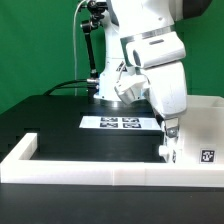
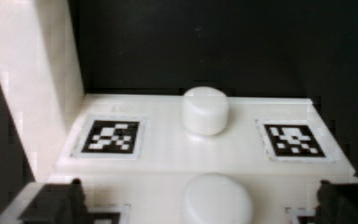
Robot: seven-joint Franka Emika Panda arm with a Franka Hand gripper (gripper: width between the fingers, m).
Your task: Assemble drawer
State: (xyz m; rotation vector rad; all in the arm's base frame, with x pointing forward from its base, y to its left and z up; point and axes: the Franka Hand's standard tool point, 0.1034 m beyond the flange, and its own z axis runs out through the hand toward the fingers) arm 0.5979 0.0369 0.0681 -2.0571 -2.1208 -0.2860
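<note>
In the wrist view a white drawer tray (image 2: 194, 150) lies under my gripper (image 2: 202, 205). It carries two square tags and a rounded white knob (image 2: 202, 108); a second rounded knob (image 2: 213, 196) shows between my fingers. My dark fingertips (image 2: 51, 203) stand wide apart at either side of the tray, open and holding nothing. In the exterior view my gripper (image 1: 168, 150) reaches down at the front right, next to the large white case (image 1: 203, 118). A tagged white part (image 1: 207, 156) sits just to the exterior view's right of it.
The marker board (image 1: 122, 123) lies on the black table behind my gripper. The low white rim (image 1: 90, 166) borders the table's front and left side. The low white rim runs beside the tray in the wrist view. A black stand (image 1: 93, 50) rises at the back.
</note>
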